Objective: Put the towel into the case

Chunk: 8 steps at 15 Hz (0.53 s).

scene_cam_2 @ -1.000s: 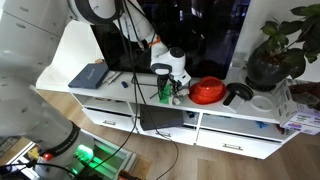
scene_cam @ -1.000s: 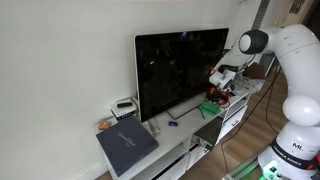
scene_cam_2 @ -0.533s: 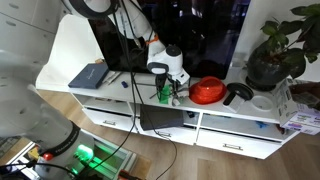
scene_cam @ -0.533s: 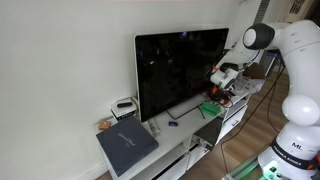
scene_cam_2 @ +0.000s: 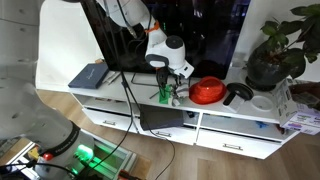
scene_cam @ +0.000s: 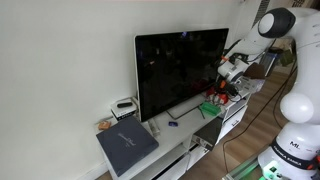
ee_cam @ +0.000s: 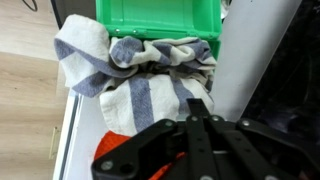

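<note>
In the wrist view the towel (ee_cam: pixel 140 85), white with grey-blue stripes, lies bunched against the front rim of the green case (ee_cam: pixel 155 20) and spills out over it towards the camera. My gripper (ee_cam: pixel 190 108) is shut, its two fingers pressed together just above the hanging cloth. No cloth shows between them. In both exterior views the gripper (scene_cam_2: pixel 167 70) (scene_cam: pixel 228 72) hangs above the green case (scene_cam_2: pixel 165 93) (scene_cam: pixel 212 108) on the white cabinet, in front of the television.
A red hat (scene_cam_2: pixel 206 91) and a black object (scene_cam_2: pixel 238 94) stand beside the case. The television (scene_cam: pixel 180 70) rises close behind. A dark grey slab (scene_cam_2: pixel 90 75) lies at the cabinet's far end, and a potted plant (scene_cam_2: pixel 275 50) stands at the other end.
The arm has lifted the gripper a little higher above the case. The fingers have stayed shut, and the towel and case have not moved.
</note>
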Motion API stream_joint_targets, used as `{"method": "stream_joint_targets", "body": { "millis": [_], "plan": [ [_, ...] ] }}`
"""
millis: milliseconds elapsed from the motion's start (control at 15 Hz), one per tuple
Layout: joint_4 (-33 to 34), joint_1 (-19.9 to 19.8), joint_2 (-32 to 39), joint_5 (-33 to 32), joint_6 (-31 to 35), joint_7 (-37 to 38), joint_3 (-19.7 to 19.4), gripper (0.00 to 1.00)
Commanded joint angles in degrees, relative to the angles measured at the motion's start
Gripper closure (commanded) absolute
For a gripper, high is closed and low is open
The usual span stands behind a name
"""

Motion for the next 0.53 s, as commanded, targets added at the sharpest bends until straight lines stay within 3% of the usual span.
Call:
{"method": "stream_joint_targets", "body": {
  "millis": [0, 133, 467],
  "plan": [
    [-9.31, -3.24, -10.39, -0.33, -2.87, -11.59, 2.71, 0.74],
    [-14.16, -3.23, -15.19, -1.31, -4.10, -16.68, 2.76, 0.67],
    [-26.09, -1.46, -25.71, -6.55, -4.79, -26.32, 1.47, 0.32]
  ]
}}
